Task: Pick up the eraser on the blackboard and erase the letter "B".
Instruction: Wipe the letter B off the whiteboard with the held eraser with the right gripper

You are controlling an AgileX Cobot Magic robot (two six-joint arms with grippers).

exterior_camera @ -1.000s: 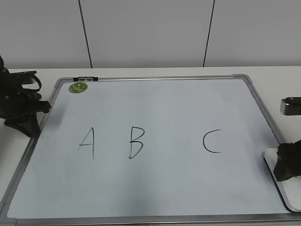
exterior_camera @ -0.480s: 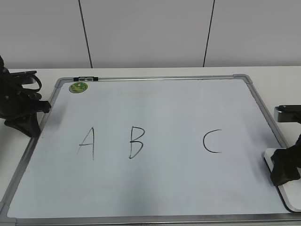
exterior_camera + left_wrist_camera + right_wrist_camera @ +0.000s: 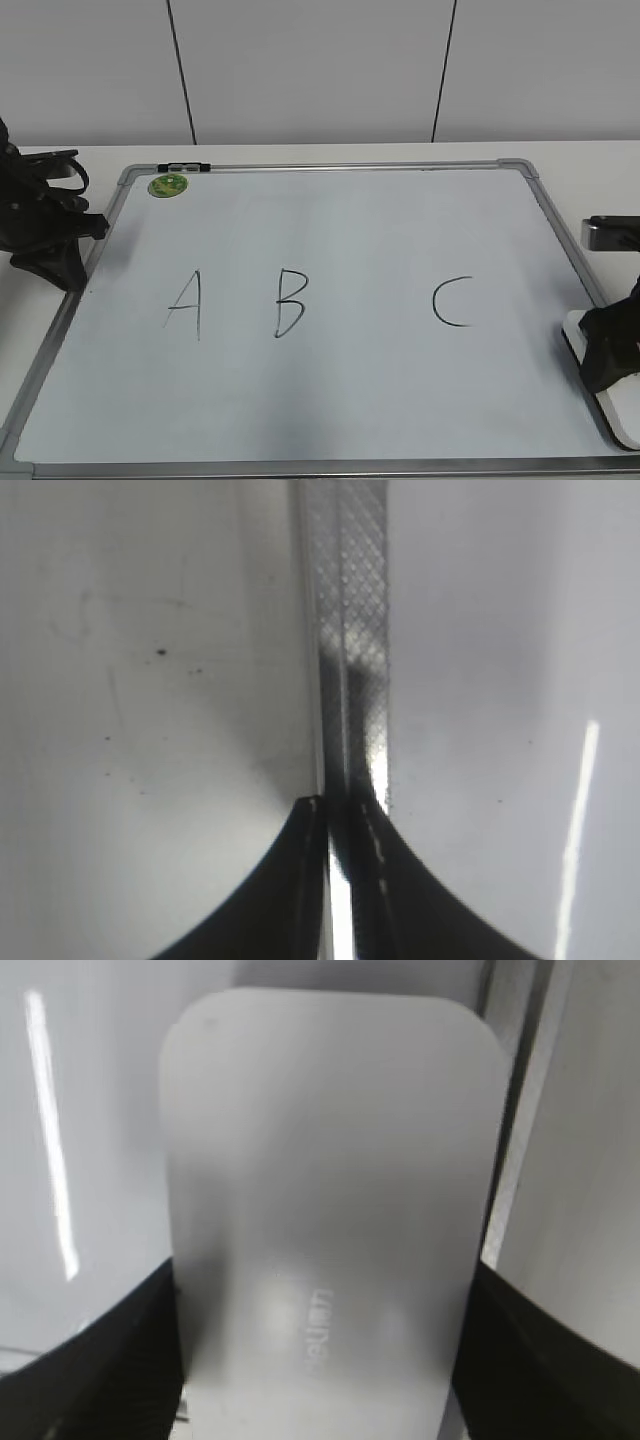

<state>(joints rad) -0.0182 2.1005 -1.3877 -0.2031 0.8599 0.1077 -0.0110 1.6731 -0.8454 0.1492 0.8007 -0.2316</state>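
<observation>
The blackboard (image 3: 360, 220) is a white board in a grey frame lying flat on the table. The letter "B" (image 3: 289, 302) stands in black between an "A" (image 3: 185, 305) and a "C" (image 3: 452, 300). The eraser (image 3: 622, 422), a flat white block, lies at the board's right edge. In the right wrist view the eraser (image 3: 330, 1160) fills the gap between the jaws. My right gripper (image 3: 610, 358) (image 3: 322, 1290) is down over it with both fingers against its long sides. My left gripper (image 3: 58, 268) (image 3: 345, 805) is shut and empty over the board's left frame (image 3: 345, 600).
A round green magnet (image 3: 168, 185) sits at the board's top left corner, next to a small black and grey piece (image 3: 183, 167) on the top frame. The board's right frame (image 3: 510, 1160) runs just beside the eraser. A white wall stands behind the table.
My right gripper has come down a little lower over the eraser and its arm has shifted slightly. The left arm, the board and the letters are unchanged.
</observation>
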